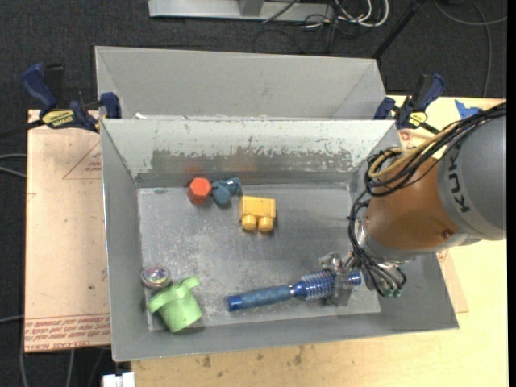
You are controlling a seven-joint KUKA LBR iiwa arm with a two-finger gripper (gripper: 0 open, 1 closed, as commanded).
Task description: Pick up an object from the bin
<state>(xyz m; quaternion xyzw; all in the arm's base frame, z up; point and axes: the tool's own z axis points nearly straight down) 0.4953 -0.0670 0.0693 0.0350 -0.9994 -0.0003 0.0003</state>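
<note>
Blue ribbed tool (270,296) near the bin's (242,252) front wall meets the claw (337,280), spread or pinching I cannot tell; best to centre on the ribs.

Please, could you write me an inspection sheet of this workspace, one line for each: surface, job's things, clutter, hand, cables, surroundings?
Surface: grey metal bin, its floor scratched and worn.
Job's things: long blue plastic tool with a ribbed end, lying along the view's lower wall, ribbed end at the hand.
Clutter: yellow block with two round knobs mid-back; small orange-red block beside a small blue piece; green plastic cup-like piece and small round silver cap in the lower left corner.
Hand: hand low at the tool's ribbed end; whether it grips cannot be told.
Cables: black cables looped round the arm's wrist; more cables on the floor behind the bin.
Surroundings: dark floor; grey metal stand base.
</note>
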